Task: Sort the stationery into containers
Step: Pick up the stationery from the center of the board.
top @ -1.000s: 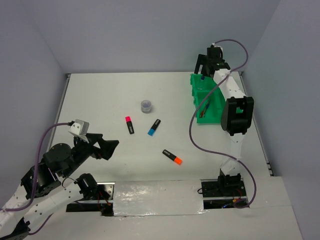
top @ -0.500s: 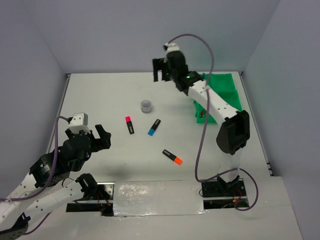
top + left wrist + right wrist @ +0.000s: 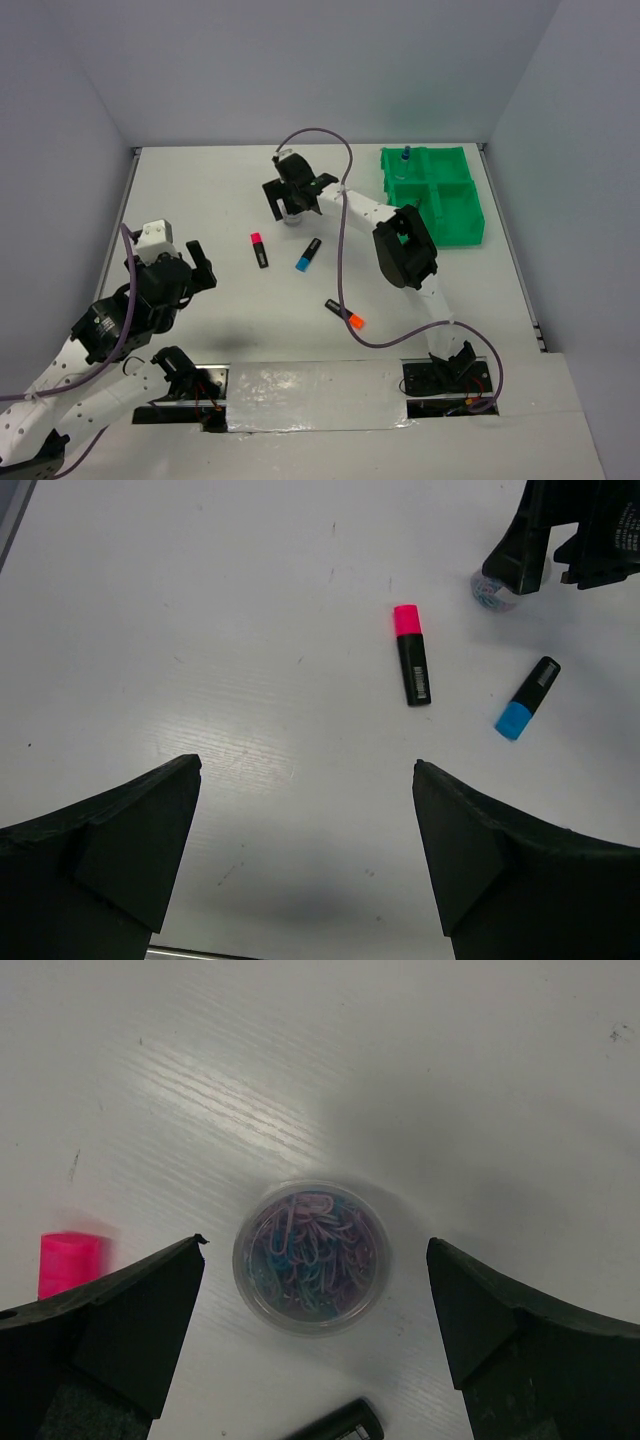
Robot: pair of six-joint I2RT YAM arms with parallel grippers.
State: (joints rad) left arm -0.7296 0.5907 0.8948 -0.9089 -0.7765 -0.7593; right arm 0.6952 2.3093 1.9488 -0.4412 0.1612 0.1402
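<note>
Right gripper [image 3: 288,205] is over the round tub [image 3: 311,1257], jaws released and spread wide, nothing in them. In the wrist view the tub sits upright on the bench [image 3: 200,180] dead centre between the two fingers, clear gap on both sides, lid up, coloured clips visible through it. It's round, so there's no long axis to line up and any yaw works; the move looks like a straight drop and close. One thing to watch: the pink highlighter [image 3: 411,655] has its cap just beside the right arm's left finger, and the blue highlighter [image 3: 527,698] lies near on the low side, so a sloppy descent could nudge either. Left gripper [image 3: 306,763] is also wide open and empty, hovering over bare bench. The pink one lies ahead of it and a bit right of centre, long axis running away from the jaws, pink end far, so the closing line already crosses its short side. Left arm is the nearer one for pink; the tub belongs to the right arm. Orange highlighter [image 3: 344,313] is alone nearer the bases, well apart from both jaws. Green tray [image 3: 450,240] is at far right, with the blue-capped bottle [image 3: 406,155] standing in its far-left compartment. I'd say early-to-mid task, with tub and three highlighters not yet sorted.
</note>
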